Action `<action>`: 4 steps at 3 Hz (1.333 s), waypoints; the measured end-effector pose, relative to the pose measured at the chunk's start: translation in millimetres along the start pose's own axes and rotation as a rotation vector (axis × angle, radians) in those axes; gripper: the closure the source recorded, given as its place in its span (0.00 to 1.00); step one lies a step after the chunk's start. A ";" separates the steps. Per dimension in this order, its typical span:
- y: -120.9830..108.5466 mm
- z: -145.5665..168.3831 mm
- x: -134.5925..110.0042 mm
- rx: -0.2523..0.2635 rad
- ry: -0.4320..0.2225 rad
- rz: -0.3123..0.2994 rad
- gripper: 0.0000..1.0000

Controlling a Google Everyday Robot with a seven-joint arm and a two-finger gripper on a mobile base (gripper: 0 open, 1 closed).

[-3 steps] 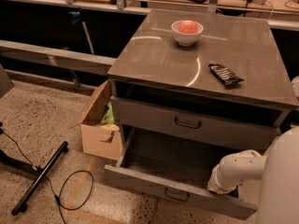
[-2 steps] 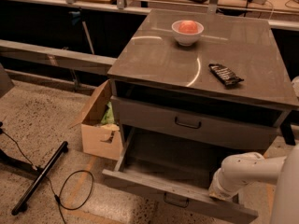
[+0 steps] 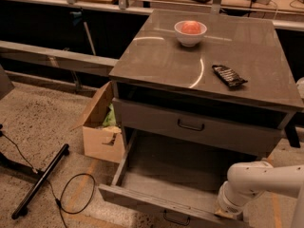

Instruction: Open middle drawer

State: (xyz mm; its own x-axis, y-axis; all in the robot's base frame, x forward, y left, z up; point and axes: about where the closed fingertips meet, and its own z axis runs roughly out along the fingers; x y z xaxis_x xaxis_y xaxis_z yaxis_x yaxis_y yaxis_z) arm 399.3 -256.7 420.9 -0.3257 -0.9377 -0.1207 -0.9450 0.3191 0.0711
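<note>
The middle drawer (image 3: 142,199) of the grey cabinet (image 3: 190,65) stands pulled far out toward the camera. Its shallow grey tray (image 3: 175,172) shows, and its small dark wire handle (image 3: 175,218) is at the frame's bottom edge. Above it, the top drawer (image 3: 156,119) is closed, with its handle (image 3: 191,125) in the middle. My white arm (image 3: 266,177) comes in from the lower right. My gripper (image 3: 227,210) is at the right end of the middle drawer's front, with the arm's wrist covering it. The bottom drawer is out of view.
A white bowl (image 3: 190,32) holding something red and a dark snack packet (image 3: 229,75) lie on the cabinet top. An open cardboard box (image 3: 100,129) stands against the cabinet's left side. A black stand leg (image 3: 40,182) and a cable loop (image 3: 76,194) lie on the floor at left.
The middle drawer has slid further out toward the camera. My arm has drawn back with it, down and to the right.
</note>
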 end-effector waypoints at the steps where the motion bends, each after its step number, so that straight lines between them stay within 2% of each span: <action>1: 0.1 -0.1 0.0 0.000 0.000 0.000 1.00; 2: 0.2 -1.2 -0.2 0.000 0.000 0.000 1.00; 3: 26.8 -9.1 5.5 -0.065 0.006 0.004 1.00; 4: 45.5 -21.7 12.6 -0.099 0.013 0.005 1.00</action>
State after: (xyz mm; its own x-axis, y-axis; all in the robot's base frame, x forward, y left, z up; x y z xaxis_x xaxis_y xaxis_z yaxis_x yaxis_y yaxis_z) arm 352.8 -257.0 444.1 -0.3295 -0.9380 -0.1077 -0.9358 0.3092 0.1693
